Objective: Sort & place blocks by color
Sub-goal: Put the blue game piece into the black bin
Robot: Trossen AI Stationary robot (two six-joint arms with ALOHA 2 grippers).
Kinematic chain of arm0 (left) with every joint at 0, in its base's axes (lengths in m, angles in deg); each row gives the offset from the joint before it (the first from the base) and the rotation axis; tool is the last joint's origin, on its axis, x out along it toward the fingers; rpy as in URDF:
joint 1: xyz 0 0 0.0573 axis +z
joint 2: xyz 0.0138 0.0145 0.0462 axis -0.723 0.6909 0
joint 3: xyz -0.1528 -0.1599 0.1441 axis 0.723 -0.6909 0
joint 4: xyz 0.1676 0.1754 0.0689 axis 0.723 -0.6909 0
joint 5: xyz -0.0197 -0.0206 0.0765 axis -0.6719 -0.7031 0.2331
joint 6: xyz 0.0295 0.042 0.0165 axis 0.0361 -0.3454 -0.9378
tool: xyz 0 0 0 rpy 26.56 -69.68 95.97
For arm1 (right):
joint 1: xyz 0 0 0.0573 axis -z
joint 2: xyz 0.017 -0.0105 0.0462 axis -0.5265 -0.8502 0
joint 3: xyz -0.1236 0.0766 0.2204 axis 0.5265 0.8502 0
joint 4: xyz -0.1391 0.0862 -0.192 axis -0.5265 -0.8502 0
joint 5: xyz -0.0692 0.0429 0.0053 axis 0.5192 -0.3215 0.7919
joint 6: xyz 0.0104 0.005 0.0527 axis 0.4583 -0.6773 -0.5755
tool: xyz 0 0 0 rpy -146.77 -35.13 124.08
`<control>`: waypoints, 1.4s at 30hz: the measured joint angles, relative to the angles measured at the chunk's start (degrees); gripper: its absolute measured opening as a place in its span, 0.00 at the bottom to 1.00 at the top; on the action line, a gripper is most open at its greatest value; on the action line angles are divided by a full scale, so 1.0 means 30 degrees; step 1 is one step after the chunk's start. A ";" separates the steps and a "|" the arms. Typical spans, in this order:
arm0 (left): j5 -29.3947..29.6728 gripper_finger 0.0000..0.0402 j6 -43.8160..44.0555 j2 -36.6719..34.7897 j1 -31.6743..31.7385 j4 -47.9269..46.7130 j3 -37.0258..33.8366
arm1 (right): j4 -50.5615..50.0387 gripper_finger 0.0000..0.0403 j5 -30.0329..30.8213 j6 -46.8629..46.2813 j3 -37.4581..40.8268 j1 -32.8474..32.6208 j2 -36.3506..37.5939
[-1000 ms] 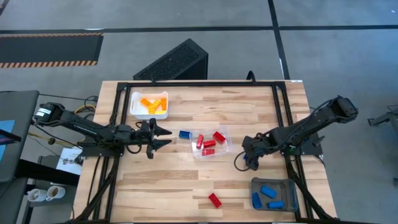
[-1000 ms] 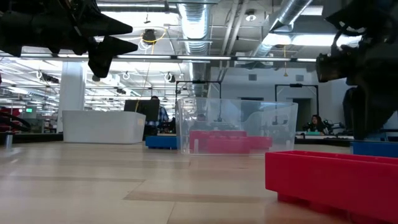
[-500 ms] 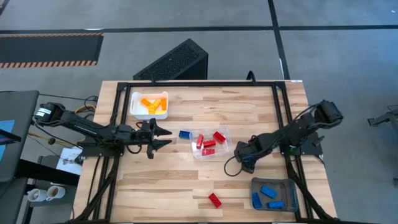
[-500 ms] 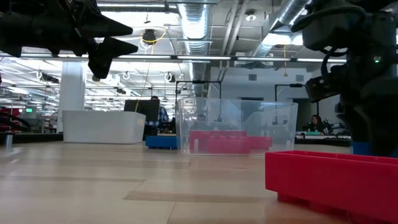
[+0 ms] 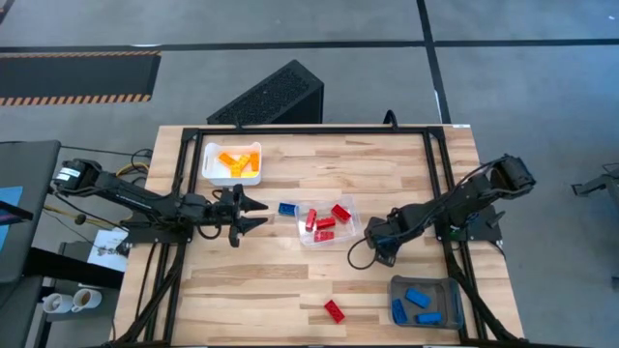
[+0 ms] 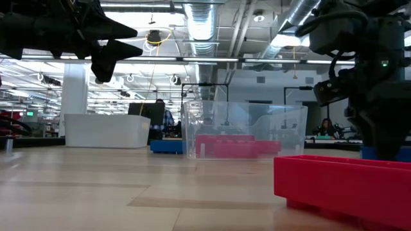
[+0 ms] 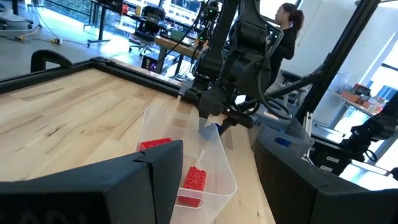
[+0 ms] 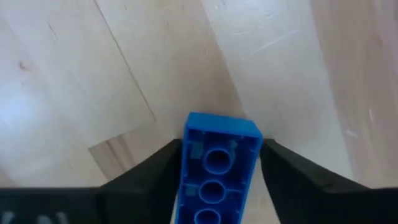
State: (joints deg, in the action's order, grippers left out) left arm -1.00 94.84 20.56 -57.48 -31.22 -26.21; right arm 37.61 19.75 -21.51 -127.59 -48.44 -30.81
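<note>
- Blue brick (image 8: pixel 219 163) fills the right wrist view, seated between the right hand's two dark fingers (image 8: pixel 149 171); its hollow underside faces the camera and its long axis runs straight out along the fingers, with bare wood behind. The hand is still closing on it, not yet clamped.
- High view, taking the clear tray (image 5: pixel 327 220) of red bricks as landmark: the right hand (image 5: pixel 379 244) sits just beside its right edge, over bare surface (image 5: pixel 387 174). The grey tray (image 5: pixel 427 300) already holding blue bricks lies farther right and toward the front edge, so by my judgement the brick has to travel that way, away from the clear tray.
- Same view: the left hand (image 5: pixel 253 214) hovers to the tray's left, fingers apart and empty, with a loose blue brick (image 5: pixel 287 208) lying between it and the tray; this arm is the nearer one for that piece. A loose red brick (image 5: pixel 334 310) lies in front of the tray, and a white tray (image 5: pixel 232 164) of orange bricks stands beyond the left hand.
- Low view: the left hand's spread fingers hang above the surface.
</note>
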 joint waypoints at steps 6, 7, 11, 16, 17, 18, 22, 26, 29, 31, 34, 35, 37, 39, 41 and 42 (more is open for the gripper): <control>0.0000 0.45 -0.0025 0.0000 0.0000 0.0000 0.0000 | 0.0069 0.37 -0.0042 0.0451 0.0000 0.0117 0.0310; 0.0000 0.45 -0.0031 0.0000 0.0000 0.0000 0.0000 | 0.0090 0.34 -0.0068 0.0519 0.0004 0.0127 0.0452; 0.0000 0.45 -0.0069 0.0000 0.0000 0.0000 0.0000 | 0.0283 0.31 -0.0110 0.0605 0.0087 0.0366 0.1426; 0.0000 0.45 -0.0062 0.0000 0.0000 0.0000 0.0000 | 0.0385 0.32 -0.0157 0.0486 0.0044 0.0256 0.3386; 0.0000 0.45 -0.0062 0.0000 0.0000 0.0000 0.0000 | 0.0446 0.33 -0.0167 0.0374 0.0012 0.0099 0.3783; 0.0000 0.45 -0.0060 0.0000 0.0000 0.0000 0.0000 | 0.0348 0.35 -0.0143 0.0323 -0.0072 -0.0060 0.4180; 0.0128 0.45 -0.0054 0.0000 0.0000 -0.0007 0.0000 | 0.0289 0.35 -0.0102 0.0230 -0.0771 -0.0962 0.5518; 0.0146 0.45 -0.0067 0.0000 -0.0005 -0.0007 0.0000 | 0.0197 0.32 -0.0090 -0.0436 -0.1868 -0.2138 0.6295; 0.0288 0.45 -0.0161 0.0000 0.0000 -0.0005 0.0000 | 0.0089 0.33 -0.0044 -0.1292 -0.2773 -0.3216 0.6405; 0.0467 0.45 -0.0266 0.0000 0.0000 0.0000 0.0000 | -0.0123 0.34 -0.0049 -0.2052 -0.3328 -0.4077 0.6380; 0.0481 0.45 -0.0304 0.0000 0.0000 0.0027 0.0000 | -0.0746 0.34 -0.0066 -0.3379 -0.3987 -0.5355 0.6103; 0.0481 0.45 -0.0392 0.0000 0.0000 0.0067 0.0000 | -0.1246 0.34 -0.0103 -0.3923 -0.4170 -0.5736 0.6015; 0.0481 0.45 -0.0433 0.0000 0.0000 0.0080 0.0000 | -0.1919 0.34 -0.0124 -0.4950 -0.4403 -0.6610 0.5873; 0.0488 0.45 -0.0440 -0.0007 0.0000 0.0138 0.0000 | -0.2639 0.34 -0.0177 -0.5993 -0.4422 -0.7433 0.5878; 0.0488 0.45 -0.0440 -0.0001 0.0000 0.0117 0.0000 | -0.2869 0.34 -0.0293 -0.7072 -0.4422 -0.8207 0.5880; 0.0493 0.45 -0.0440 -0.0007 0.0000 0.0159 0.0000 | -0.2952 0.34 -0.0363 -0.7613 -0.4422 -0.8564 0.5880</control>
State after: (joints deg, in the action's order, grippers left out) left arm 0.48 93.51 20.54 -57.48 -30.74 -26.21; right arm 28.75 18.66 -44.35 -140.86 -74.13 -13.18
